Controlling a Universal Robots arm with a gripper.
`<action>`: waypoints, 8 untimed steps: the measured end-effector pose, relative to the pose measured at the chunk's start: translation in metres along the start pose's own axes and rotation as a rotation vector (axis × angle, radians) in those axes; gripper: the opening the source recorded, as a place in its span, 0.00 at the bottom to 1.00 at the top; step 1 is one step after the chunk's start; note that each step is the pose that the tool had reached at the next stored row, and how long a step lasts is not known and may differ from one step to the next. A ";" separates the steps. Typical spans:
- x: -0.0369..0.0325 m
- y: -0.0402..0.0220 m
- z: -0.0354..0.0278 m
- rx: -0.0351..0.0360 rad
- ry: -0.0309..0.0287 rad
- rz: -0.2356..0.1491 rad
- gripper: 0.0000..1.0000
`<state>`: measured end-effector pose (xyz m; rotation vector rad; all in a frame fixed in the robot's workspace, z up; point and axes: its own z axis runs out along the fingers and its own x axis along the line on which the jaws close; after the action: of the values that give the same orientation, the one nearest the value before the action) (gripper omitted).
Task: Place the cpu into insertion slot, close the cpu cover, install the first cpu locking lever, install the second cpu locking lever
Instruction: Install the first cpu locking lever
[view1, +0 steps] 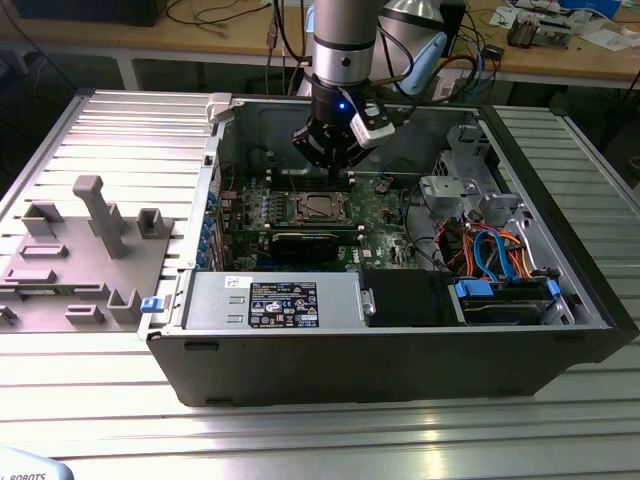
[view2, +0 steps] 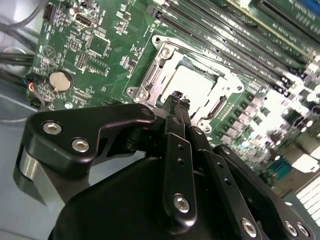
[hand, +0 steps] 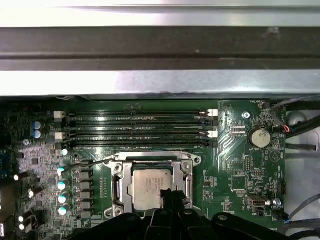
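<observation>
The cpu (hand: 148, 189) lies flat in the insertion slot (hand: 117, 206) on the green board, its silver-grey top showing. The cpu cover (hand: 150, 164) lies down around it, and the chip shows through its window. In the second wrist view the cpu (view2: 194, 84) sits inside the same silvery frame (view2: 156, 75). My gripper (view2: 178, 98) hangs just above the chip's edge with its black fingers pressed together and nothing between them. In the exterior view the gripper (view1: 335, 160) hovers over the socket (view1: 320, 207). A thin dark rod (hand: 90, 162) runs from the socket's corner out over the board.
The board sits deep inside an open computer case (view1: 400, 350) with tall walls. Long black memory slots (hand: 135, 127) lie beside the socket, and a coin battery (hand: 259, 137) is nearby. A drive cage with blue and orange cables (view1: 490, 250) fills the exterior view's right. A grey fixture (view1: 95, 240) stands outside the case.
</observation>
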<state>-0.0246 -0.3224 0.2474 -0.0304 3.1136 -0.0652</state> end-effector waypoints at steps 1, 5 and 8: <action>0.0000 0.0000 0.0000 -0.0005 -0.0007 -0.017 0.11; 0.0001 0.0000 0.0000 -0.0013 -0.0022 -0.052 0.11; 0.0004 0.0000 -0.0001 -0.0011 -0.0022 -0.052 0.11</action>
<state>-0.0249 -0.3224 0.2474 -0.1114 3.1107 -0.0646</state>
